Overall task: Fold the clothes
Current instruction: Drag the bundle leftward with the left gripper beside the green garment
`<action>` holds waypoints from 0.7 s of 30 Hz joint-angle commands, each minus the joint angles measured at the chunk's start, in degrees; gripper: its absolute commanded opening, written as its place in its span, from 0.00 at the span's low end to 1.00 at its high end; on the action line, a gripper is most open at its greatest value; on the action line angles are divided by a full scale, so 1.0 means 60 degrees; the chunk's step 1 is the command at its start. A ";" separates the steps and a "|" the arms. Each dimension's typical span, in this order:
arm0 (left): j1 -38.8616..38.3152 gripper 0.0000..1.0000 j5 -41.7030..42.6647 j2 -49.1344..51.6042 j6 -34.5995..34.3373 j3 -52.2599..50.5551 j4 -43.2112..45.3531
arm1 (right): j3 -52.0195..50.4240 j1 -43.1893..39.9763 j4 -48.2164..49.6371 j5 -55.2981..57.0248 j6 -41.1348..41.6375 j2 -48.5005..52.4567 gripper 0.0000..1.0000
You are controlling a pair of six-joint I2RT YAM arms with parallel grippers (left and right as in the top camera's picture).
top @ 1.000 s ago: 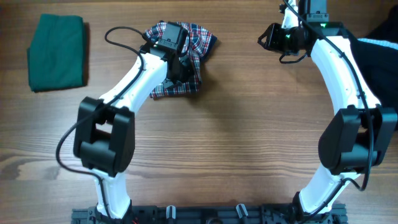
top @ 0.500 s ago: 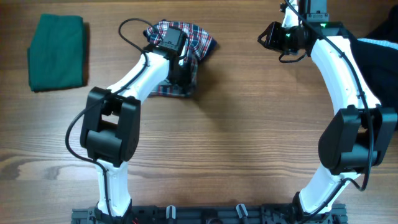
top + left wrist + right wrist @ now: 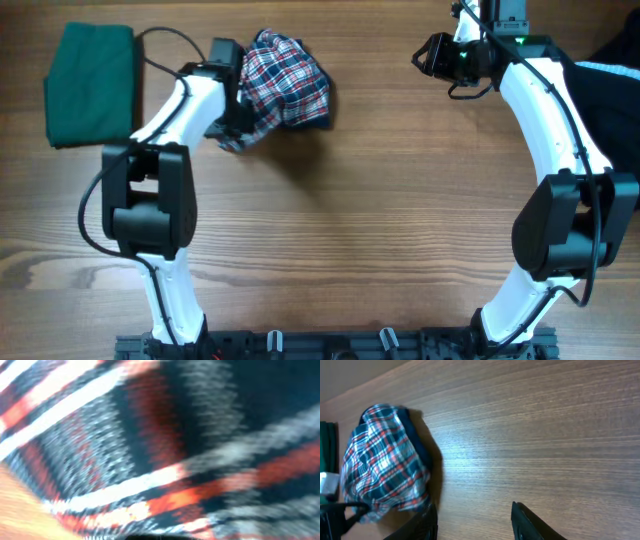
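- Plaid dress [image 3: 285, 80] sits near the table's [image 3: 380, 220] far edge, left of centre, with bare wood open to its right and near side.
- Red-white-navy checks, bunched in a mound.
- Left gripper [image 3: 238, 112] clamps its left side.
- Right gripper [image 3: 475, 527], well apart, stands parted and empty.
- Green garment [image 3: 92, 85] lies folded at far left.

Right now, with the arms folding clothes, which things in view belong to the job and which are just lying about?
Belongs to the job: plaid dress, gripped by the left gripper; folded green garment; black garment at the right edge.
Not part of it: wooden table; black rail along its near edge.
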 commanded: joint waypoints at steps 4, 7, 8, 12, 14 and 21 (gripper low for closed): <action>0.0863 0.09 -0.1002 0.0495 0.0302 -0.0186 0.1592 | 0.0080 -0.0015 0.0109 -0.0182 0.0018 -0.0011 0.48; 0.0925 0.05 -0.0994 0.0477 0.0299 -0.0033 0.1701 | 0.0080 -0.0015 0.0124 -0.0182 0.0015 -0.0011 0.49; 0.0918 0.04 -0.0951 0.0415 0.0299 0.0102 0.1545 | 0.0080 -0.0015 0.0149 -0.0182 0.0011 -0.0011 0.49; 0.0827 0.04 0.0124 -0.0073 0.0295 0.0681 0.0885 | 0.0080 -0.0015 0.0299 -0.0186 0.0018 -0.0011 0.54; 0.0823 0.08 0.0903 -0.0463 0.0291 0.0882 0.0750 | 0.0080 -0.0015 0.0350 -0.0186 0.0022 -0.0011 0.55; 0.0998 0.79 0.2116 -0.1453 0.0262 0.0965 0.0976 | 0.0080 -0.0015 0.0328 -0.0182 0.0007 -0.0011 0.59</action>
